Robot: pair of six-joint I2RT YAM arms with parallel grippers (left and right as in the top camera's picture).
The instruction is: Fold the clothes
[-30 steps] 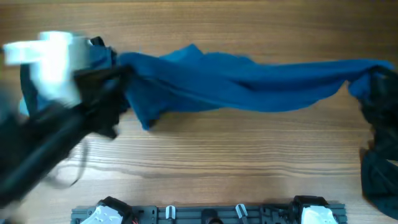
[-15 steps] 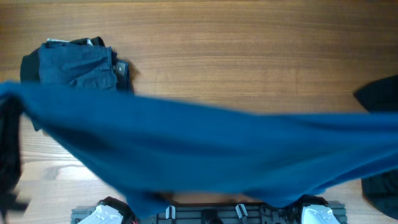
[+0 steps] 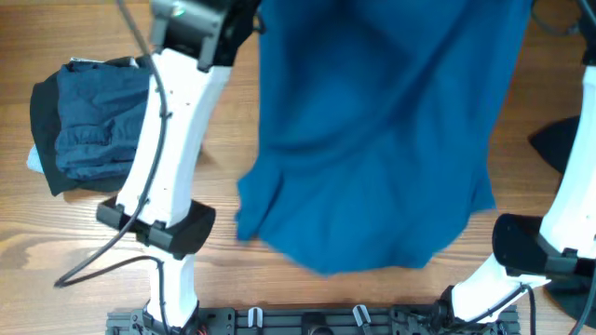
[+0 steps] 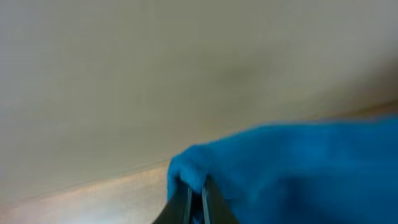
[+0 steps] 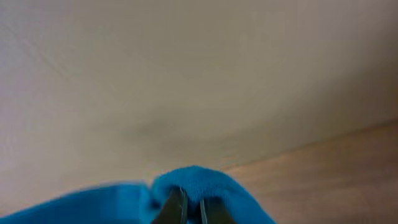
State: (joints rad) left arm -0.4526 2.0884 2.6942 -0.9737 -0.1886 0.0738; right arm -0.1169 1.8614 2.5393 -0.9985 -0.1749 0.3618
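Blue shirt (image 3: 372,140) is held up off the desk (image 3: 56,37), gripped at two spots by both claws. Seen from overhead, it is spread btwn the two arms and covers the desk's middle, from the far edge down to near the front edge. Its lower part is loose and wrinkled.

L claw (image 4: 196,202): jaws are pressed together on a bunched bit of shirt edge. R claw (image 5: 186,211): jaws are likewise clamped on a small fold of the shirt. Both wrist views are blurred, w/ only a pale surface and a strip of wood seen behind.

A dark folded garment (image 3: 98,121) lies flat at the desk's left edge, apart from the shirt. L arm (image 3: 172,140) is seen just beside it. Black cloth (image 3: 563,140) is seen at the right edge, partly cut off. R arm (image 3: 531,247) is seen at the front-right corner.
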